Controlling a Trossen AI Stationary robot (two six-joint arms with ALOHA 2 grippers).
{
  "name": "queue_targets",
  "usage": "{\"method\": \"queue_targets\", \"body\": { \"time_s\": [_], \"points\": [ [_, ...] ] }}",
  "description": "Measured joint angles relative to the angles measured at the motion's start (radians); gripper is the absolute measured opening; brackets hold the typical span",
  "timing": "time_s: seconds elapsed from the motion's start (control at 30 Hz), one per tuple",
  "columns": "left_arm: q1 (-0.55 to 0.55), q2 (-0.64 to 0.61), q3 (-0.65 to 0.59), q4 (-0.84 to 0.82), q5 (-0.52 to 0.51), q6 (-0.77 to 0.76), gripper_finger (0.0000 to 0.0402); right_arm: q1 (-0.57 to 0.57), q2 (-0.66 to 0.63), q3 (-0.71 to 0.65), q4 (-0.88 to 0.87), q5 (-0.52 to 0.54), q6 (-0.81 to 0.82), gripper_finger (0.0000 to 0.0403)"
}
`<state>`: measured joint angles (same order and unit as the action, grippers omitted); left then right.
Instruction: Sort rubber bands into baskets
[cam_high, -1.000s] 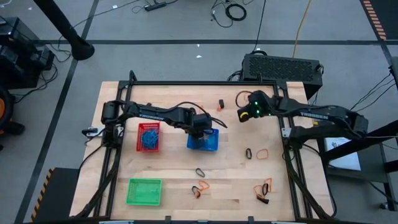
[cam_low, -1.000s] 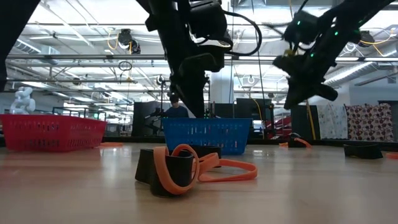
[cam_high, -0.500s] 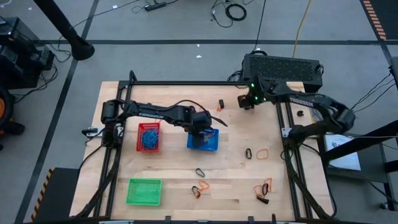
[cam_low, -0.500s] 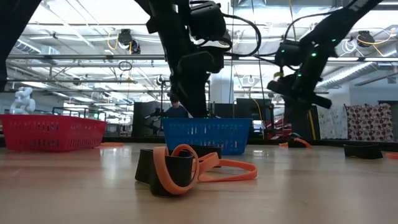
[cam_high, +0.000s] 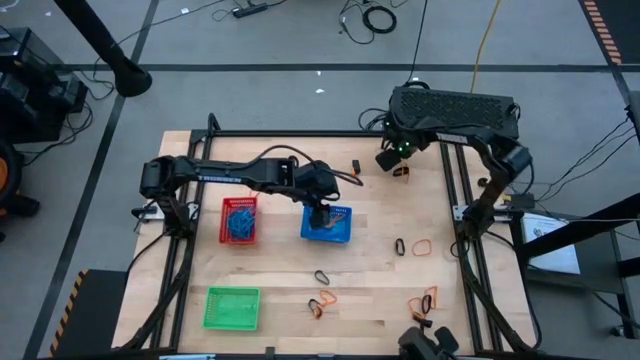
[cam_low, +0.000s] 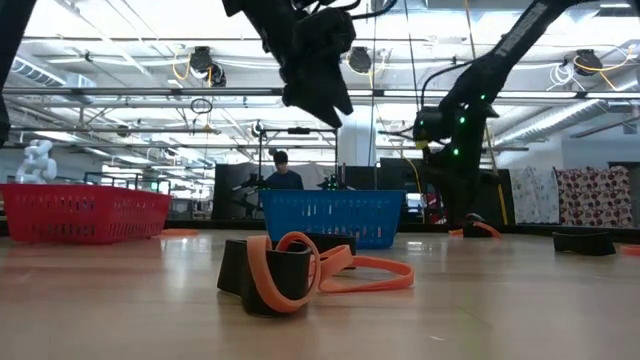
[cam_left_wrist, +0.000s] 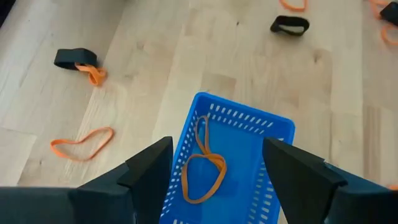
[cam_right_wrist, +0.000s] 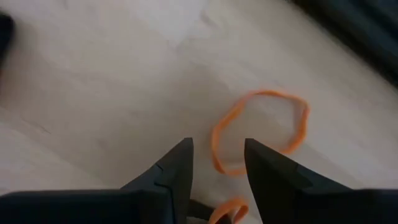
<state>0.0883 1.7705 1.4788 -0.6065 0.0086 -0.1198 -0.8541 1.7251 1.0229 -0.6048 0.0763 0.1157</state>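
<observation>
The blue basket sits mid-table with orange rubber bands lying in it. My left gripper hangs open above it, holding nothing. The red basket holds blue bands, and the green basket stands near the front left. My right gripper points down at the far right of the table. It is open just above an orange rubber band that lies flat on the wood, with a fingertip on either side of its near end.
Loose bands lie on the wood: a black one and an orange one right of the blue basket. Another black one and two orange-black clusters lie near the front. A black frame rail runs along the far edge.
My left gripper has risen out of the blue basket and now hangs clear above it. My right gripper has swung toward the table's far edge and come down over the orange band at the far right.
</observation>
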Motion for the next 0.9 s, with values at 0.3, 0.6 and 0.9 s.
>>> {"method": "queue_targets", "body": {
  "time_s": [0.3, 0.6, 0.9],
  "points": [
    [0.007, -0.003, 0.000, 0.006, -0.003, -0.055, 0.0253, -0.006, 0.076, 0.012, -0.032, 0.000, -0.050, 0.0134],
    [0.014, -0.014, -0.045, 0.088, 0.052, -0.082, 0.0253, -0.007, 0.069, 0.010, -0.038, -0.016, -0.118, 0.0010],
    [0.041, -0.209, -0.377, 0.493, 0.072, -0.185, 0.0253, 0.026, -0.030, 0.051, -0.115, -0.078, -0.104, 0.0001]
  ]
}}
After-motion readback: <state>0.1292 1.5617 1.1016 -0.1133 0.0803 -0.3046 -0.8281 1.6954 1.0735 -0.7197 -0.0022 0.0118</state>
